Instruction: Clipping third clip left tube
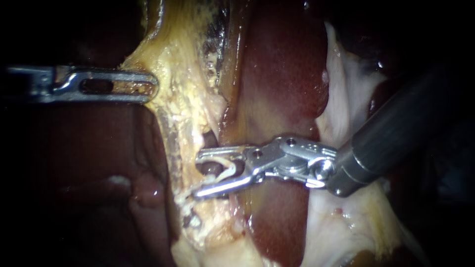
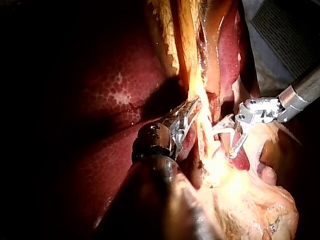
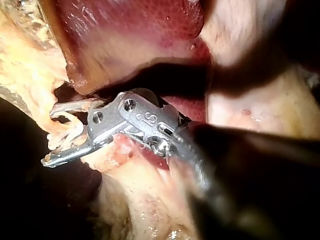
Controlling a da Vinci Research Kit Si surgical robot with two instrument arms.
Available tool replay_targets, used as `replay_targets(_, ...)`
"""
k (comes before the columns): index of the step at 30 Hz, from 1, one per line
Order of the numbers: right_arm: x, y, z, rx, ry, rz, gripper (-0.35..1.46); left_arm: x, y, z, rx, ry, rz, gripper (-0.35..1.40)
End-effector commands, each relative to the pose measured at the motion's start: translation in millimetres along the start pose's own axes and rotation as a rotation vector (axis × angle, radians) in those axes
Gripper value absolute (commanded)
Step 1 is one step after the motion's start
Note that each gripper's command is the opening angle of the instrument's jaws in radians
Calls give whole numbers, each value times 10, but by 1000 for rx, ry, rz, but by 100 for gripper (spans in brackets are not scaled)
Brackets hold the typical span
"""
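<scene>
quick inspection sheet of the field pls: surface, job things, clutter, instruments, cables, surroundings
surface: liver, dark red, with yellowish tissue running down beside it
job's things: tube lies just beyond the tips of the right instrument's jaws; a pale curved piece lies between the jaws, clip or tissue not clear
clutter: nothing seen
instruments: left instrument has its tip at the edge of the yellowish tissue; right instrument has its jaws open toward the tube
cables: nothing seen
surroundings: dark beyond the tissue; a grey ribbed surface shows past the right instrument in the left wrist view
</scene>
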Motion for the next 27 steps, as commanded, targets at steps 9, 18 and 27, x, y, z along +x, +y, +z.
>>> replay_targets(9,10,-7,2,84,31,35,53,1,1,-1,0,0,0,-35)
replay_targets(18,4,21,-6,19,37,46,53,1,1,-1,-1,0,0,-35)
replay_targets(27,-16,42,-21,-132,-78,35,56,2,-1,-4,1,1,0,-35)
